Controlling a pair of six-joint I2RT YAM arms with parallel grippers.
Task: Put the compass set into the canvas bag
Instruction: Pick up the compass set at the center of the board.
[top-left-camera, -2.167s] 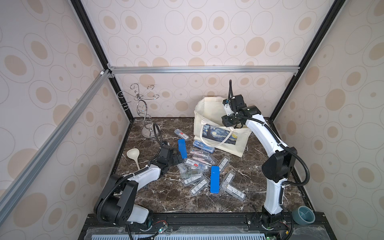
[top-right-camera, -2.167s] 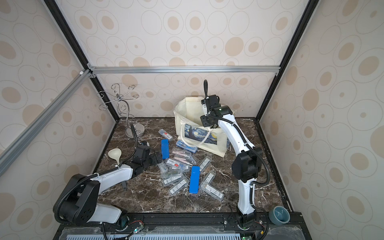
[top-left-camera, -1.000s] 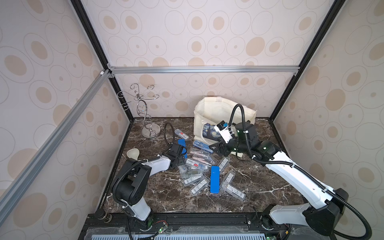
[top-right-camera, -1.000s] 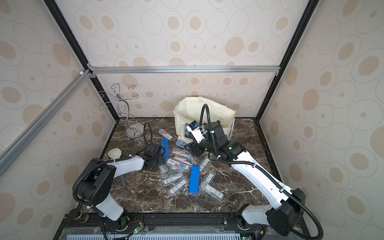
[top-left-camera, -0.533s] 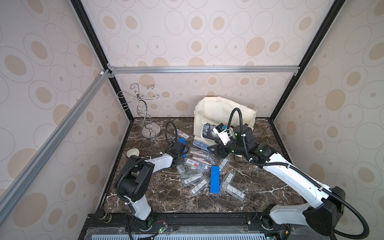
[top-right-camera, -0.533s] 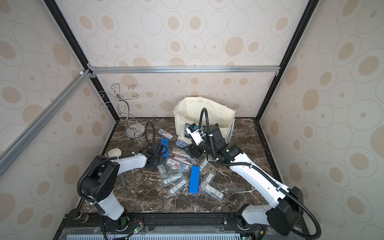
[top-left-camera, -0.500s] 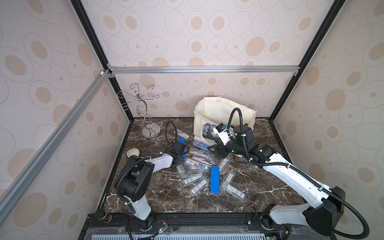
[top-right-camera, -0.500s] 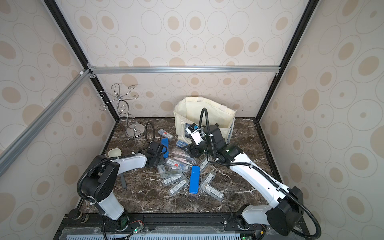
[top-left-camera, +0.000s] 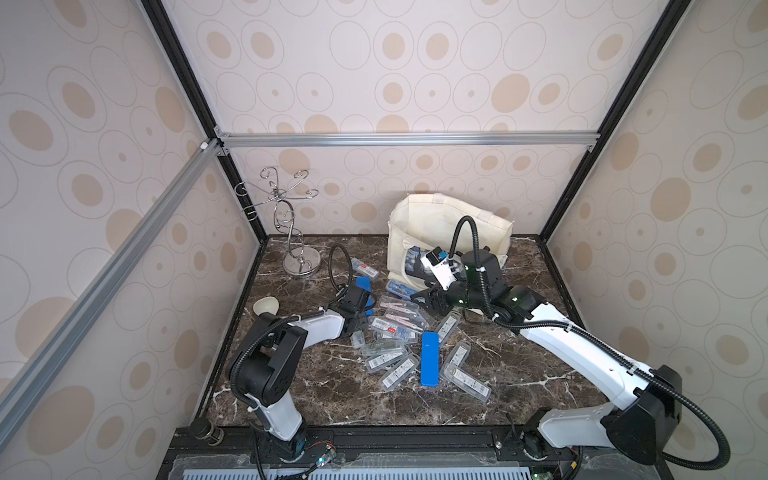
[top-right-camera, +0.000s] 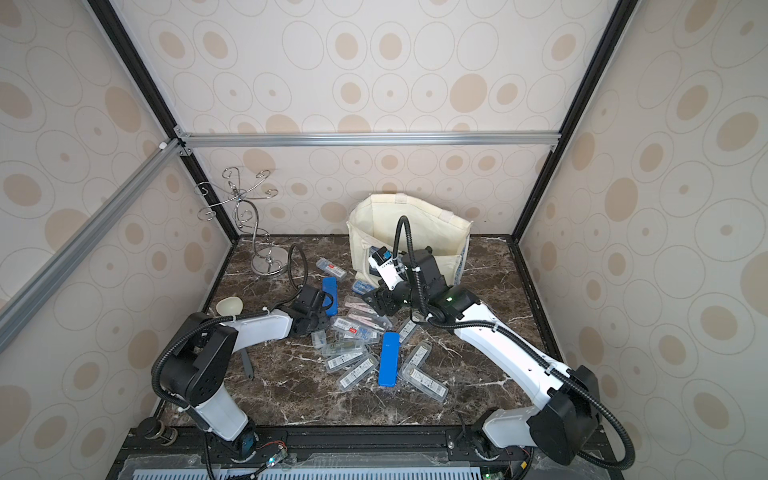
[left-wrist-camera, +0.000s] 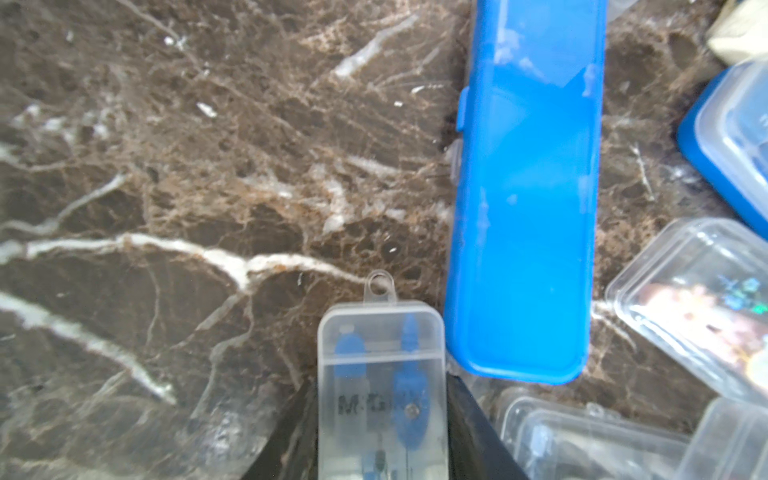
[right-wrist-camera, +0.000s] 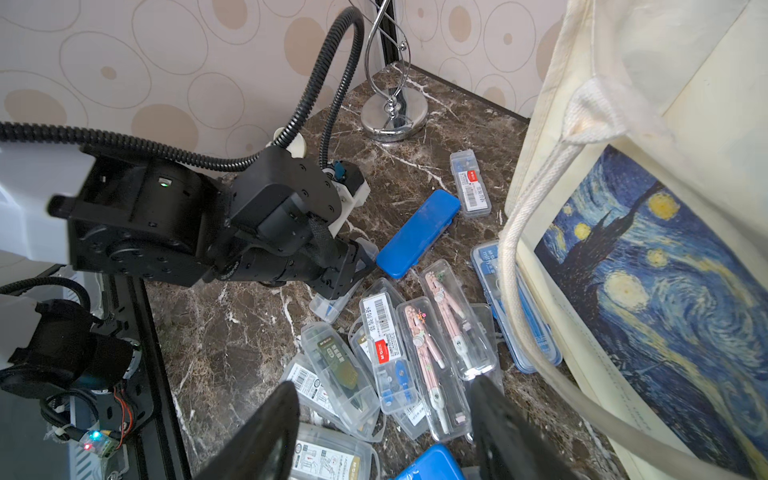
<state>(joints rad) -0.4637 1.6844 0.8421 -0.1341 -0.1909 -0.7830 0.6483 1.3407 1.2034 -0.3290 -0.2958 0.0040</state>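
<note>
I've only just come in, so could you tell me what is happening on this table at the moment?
The left gripper is shut on a small clear compass case, down at the marble tabletop beside a blue case. The right gripper hangs open and empty over the pile of compass cases, in front of the canvas bag standing at the back. The held case is not yet in the bag.

surface: marble table (top-left-camera: 332, 395) | on it: compass sets (top-left-camera: 392, 330), canvas bag (top-left-camera: 415, 224), wire stand (top-left-camera: 301, 266)
</note>
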